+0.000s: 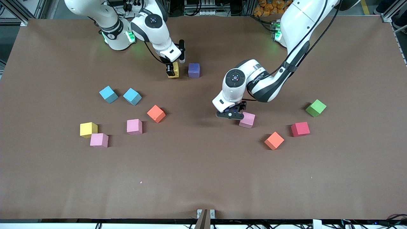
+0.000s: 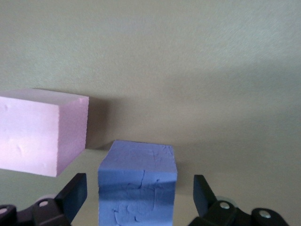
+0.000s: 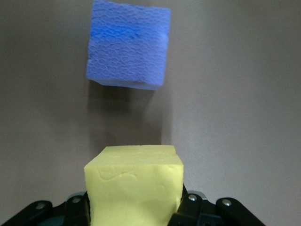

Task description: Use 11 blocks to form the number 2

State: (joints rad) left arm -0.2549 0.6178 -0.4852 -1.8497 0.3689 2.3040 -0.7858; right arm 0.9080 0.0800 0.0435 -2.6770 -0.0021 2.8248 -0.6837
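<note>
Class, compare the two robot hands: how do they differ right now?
The right hand is shut on a yellow block beside a purple block. The left hand is open, straddling another purple block beside a pink block. Both are low at the table.

Matt, finely pitted foam — the yellow block [image 3: 134, 186] and purple block [image 3: 128, 44]; table cover [image 1: 203, 178] — dull brown.

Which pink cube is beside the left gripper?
The pink cube next to the left gripper, which stands open around a purple cube. The other two pink cubes lie toward the right arm's end.
</note>
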